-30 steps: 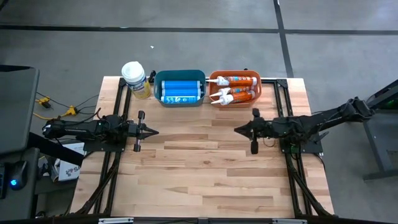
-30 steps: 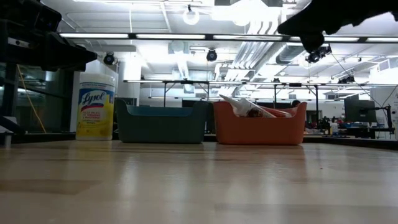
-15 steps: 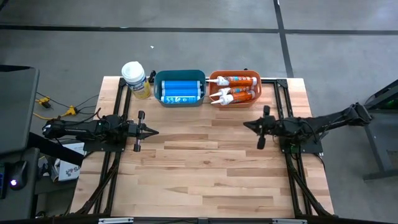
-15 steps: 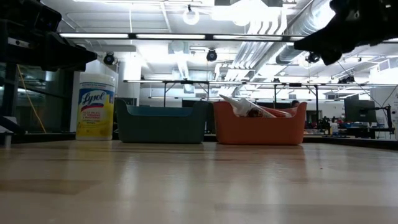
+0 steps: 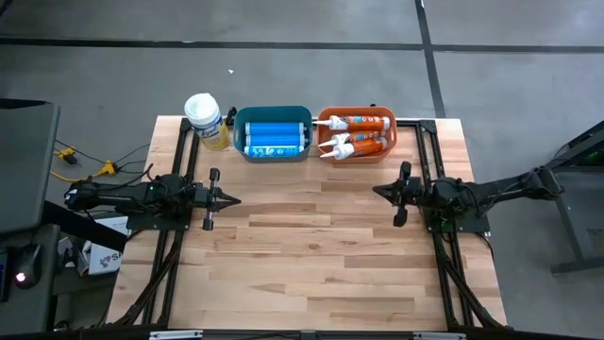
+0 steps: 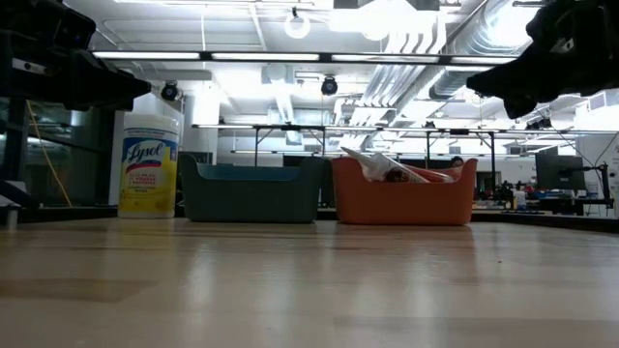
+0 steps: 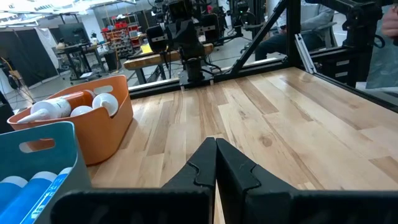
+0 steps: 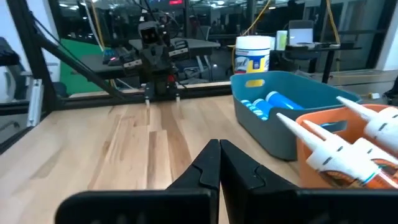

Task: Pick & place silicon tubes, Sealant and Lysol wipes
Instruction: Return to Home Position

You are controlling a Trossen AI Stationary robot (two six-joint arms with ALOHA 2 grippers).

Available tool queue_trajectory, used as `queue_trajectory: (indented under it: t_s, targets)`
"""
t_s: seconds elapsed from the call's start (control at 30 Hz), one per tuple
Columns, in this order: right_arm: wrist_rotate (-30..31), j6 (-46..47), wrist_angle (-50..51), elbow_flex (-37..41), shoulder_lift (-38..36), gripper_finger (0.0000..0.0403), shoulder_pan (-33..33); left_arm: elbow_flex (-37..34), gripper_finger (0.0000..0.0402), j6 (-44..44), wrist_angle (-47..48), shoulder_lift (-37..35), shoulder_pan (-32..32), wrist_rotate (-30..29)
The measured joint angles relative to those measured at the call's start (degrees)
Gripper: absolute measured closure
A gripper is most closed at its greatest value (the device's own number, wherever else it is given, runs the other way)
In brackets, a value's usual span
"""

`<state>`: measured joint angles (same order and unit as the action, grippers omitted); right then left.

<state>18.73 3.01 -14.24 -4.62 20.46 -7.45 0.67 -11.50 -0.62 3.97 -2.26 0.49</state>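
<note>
The Lysol wipes canister [image 5: 206, 121], white lid and pale yellow label, stands upright on the table's far left corner; it also shows in the low view [image 6: 148, 162]. Blue tubes [image 5: 274, 137] lie in a teal bin [image 5: 273, 113]. Orange nozzle-tipped tubes [image 5: 355, 135] lie in an orange bin [image 5: 393, 132]. My left gripper [image 5: 236, 199] is shut and empty over the table's left side. My right gripper [image 5: 377, 190] is shut and empty over the right side, below the orange bin.
Black frame rails [image 5: 175, 255] run along the table's left and right sides under each arm. The wooden table top [image 5: 302, 264] stretches bare between and in front of the grippers. The bins stand along the far edge.
My right gripper has drawn back toward the table's right edge, staying shut and empty. The low view shows it moving right across the top of the picture.
</note>
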Motion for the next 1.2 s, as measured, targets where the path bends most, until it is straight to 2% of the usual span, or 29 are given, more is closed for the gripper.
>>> queue_trajectory:
  t_s: [0.3, 0.5, 0.67, 0.9, 1.2]
  targets:
    - [0.01, 0.32, -2.8, 4.06, -3.69, 0.0403, 0.65, 0.0, 0.0401, 0.01, 0.0, 0.02, 0.0, -0.02]
    - [0.17, -0.96, -1.99, 4.04, -6.7, 0.0403, 0.75, 0.0, 0.0401, -0.01, 0.01, 0.02, -0.01, -0.02]
    - [0.42, -2.63, 0.85, 4.04, -11.41, 0.0403, 0.73, 0.0, 0.0401, 0.01, 0.02, 0.01, -0.02, -0.01]
    - [1.93, -2.35, 9.88, 4.06, -20.45, 0.0403, 0.73, 0.0, 0.0401, 0.01, 0.02, 0.01, 0.0, -0.01]
    - [1.26, -2.9, 10.43, 4.04, -19.7, 0.0403, 0.79, 0.0, 0.0401, 0.02, 0.02, 0.02, 0.0, 0.0]
